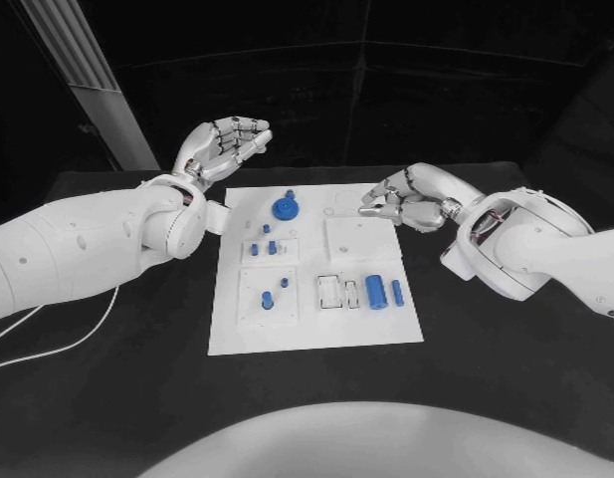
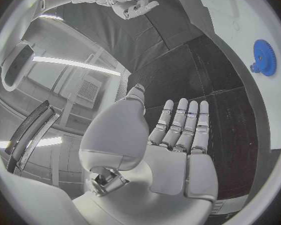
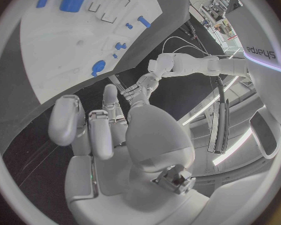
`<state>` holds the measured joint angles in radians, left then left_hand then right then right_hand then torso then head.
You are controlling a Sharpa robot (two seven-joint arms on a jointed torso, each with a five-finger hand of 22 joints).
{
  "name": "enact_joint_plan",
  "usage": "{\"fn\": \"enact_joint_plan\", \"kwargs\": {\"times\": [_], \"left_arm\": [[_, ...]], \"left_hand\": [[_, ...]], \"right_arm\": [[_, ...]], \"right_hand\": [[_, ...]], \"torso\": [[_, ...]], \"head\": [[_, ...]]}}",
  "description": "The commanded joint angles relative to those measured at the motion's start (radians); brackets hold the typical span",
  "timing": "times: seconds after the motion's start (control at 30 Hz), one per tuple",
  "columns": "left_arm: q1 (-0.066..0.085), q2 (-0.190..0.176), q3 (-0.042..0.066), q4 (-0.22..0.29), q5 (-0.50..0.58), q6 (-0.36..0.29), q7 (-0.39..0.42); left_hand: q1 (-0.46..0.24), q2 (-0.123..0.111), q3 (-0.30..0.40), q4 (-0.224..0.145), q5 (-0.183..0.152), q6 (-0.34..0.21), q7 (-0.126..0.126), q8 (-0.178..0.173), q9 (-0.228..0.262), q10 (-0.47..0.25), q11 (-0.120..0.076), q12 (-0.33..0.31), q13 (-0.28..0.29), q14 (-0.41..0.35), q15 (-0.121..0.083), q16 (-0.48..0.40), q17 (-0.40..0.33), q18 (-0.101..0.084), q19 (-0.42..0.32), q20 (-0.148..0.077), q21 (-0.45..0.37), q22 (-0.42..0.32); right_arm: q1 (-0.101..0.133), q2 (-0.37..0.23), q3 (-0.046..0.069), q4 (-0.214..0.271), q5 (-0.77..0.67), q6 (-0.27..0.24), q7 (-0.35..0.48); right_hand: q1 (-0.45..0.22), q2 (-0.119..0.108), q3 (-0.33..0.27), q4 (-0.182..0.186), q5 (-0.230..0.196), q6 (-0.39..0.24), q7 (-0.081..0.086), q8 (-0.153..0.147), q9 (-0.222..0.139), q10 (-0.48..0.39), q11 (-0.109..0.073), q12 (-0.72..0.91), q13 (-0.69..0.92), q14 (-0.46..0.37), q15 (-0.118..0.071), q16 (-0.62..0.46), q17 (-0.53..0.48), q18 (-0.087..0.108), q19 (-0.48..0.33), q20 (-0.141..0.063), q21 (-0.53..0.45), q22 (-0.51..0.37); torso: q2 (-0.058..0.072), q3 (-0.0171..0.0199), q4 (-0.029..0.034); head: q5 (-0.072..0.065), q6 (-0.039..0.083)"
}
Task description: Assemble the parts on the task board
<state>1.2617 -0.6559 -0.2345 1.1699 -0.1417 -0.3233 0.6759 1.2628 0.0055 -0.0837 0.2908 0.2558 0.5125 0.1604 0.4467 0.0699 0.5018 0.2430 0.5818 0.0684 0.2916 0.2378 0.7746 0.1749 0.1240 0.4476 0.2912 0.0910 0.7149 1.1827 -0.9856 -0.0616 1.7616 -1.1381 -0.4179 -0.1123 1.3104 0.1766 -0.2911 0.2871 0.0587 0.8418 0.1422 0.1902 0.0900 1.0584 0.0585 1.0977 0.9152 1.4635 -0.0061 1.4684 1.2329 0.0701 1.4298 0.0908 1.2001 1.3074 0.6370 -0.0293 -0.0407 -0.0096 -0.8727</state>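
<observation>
Board with blue parts lies untouched on tabletop; left robot hand open, right robot hand curled, both empty, likely about to begin.

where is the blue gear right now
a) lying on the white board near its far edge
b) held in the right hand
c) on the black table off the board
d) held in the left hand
a: the blue gear lies on the white board near its far edge, with the left hand raised clear of it and the right hand off to its side, neither touching it.
</observation>
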Motion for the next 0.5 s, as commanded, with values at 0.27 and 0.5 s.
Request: {"fn": "enact_joint_plan", "kwargs": {"times": [0.27, 0.5], "left_arm": [[-0.002, 0.001, 0.001, -0.002, 0.002, 0.013, 0.187], [-0.003, -0.002, 0.001, 0.0, 0.002, 0.013, 0.187]], "left_hand": [[0.0, 0.011, -0.006, 0.002, 0.006, -0.005, 0.121, 0.004, -0.002, -0.006, 0.001, 0.005, -0.002, -0.005, 0.0, 0.005, -0.001, -0.017, 0.003, 0.0, -0.007, -0.001], [0.0, 0.011, -0.006, 0.002, 0.006, -0.005, 0.121, 0.004, -0.002, -0.006, 0.001, 0.005, -0.002, -0.005, 0.0, 0.005, -0.001, -0.017, 0.003, 0.0, -0.007, -0.001]], "right_arm": [[-0.001, -0.048, -0.062, 0.024, 0.048, 0.061, -0.169], [-0.006, -0.051, -0.078, 0.026, 0.048, 0.09, -0.24]], "right_hand": [[-0.102, 0.018, -0.079, 0.001, -0.006, -0.012, -0.007, 0.092, 0.013, 0.512, -0.002, 0.473, 0.656, 0.053, -0.009, 0.027, 0.078, 0.006, 0.016, -0.002, 0.03, 0.093], [-0.179, 0.009, -0.111, 0.003, 0.024, 0.014, 0.003, 0.161, 0.03, 0.512, 0.01, 0.473, 0.656, 0.106, 0.003, 0.101, 0.331, -0.027, 0.072, 0.009, 0.182, 0.174]], "torso": [[0.001, 0.0007, -0.0018], [0.001, 0.0007, -0.0013]], "head": [[-0.013, 0.0], [-0.01, 0.0]]}}
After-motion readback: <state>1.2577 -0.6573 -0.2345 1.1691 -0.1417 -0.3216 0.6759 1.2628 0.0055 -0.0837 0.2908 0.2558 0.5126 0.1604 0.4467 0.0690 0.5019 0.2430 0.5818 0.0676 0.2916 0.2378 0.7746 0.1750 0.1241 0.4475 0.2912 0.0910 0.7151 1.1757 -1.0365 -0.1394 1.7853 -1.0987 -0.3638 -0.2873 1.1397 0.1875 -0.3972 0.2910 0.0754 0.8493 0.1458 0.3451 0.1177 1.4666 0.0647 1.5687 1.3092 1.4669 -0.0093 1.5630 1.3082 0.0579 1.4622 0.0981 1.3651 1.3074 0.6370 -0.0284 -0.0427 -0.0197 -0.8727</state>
